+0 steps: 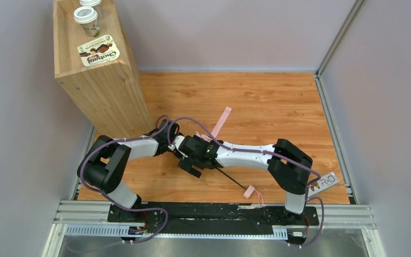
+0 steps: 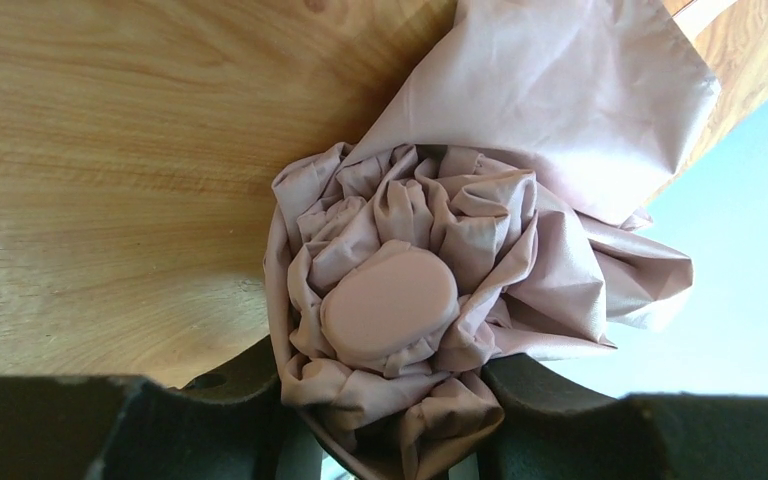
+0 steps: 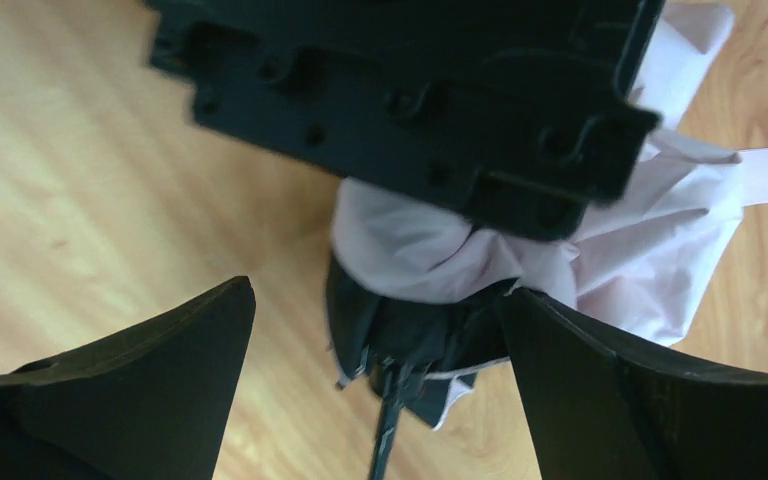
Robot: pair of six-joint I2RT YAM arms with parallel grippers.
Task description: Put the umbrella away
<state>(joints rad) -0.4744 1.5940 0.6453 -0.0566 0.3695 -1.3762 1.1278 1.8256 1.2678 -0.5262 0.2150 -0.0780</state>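
Centre of the top view: both arms meet over the umbrella (image 2: 520,230), a crumpled pink bundle lying on the table (image 1: 267,107).

Left gripper (image 2: 385,365): clenched on the gathered fabric. In its wrist view folds press against both fingers and the round cap faces the camera.

Right gripper (image 3: 380,300): released, jaws wide on either side of the dark end of the bundle, touching nothing.

Risks, as I judge them:
- The hold is around the whole bundle, but the cloth is loose, so a lift could let folds slide out and the canopy balloon.
- A thin black rod (image 1: 230,178) sticks out toward lower right, under the right arm. It could lever the bundle or catch that arm.
- The strap (image 1: 220,122) trails free toward upper centre and may snag.

Containers: the wooden box (image 1: 107,91) stands at upper left, near the left arm. On its top are two lidded cups (image 1: 87,19) and a Chobani pack (image 1: 99,53). I cannot tell what the cups hold, or what is inside the box. A careless swing there could topple the cups.
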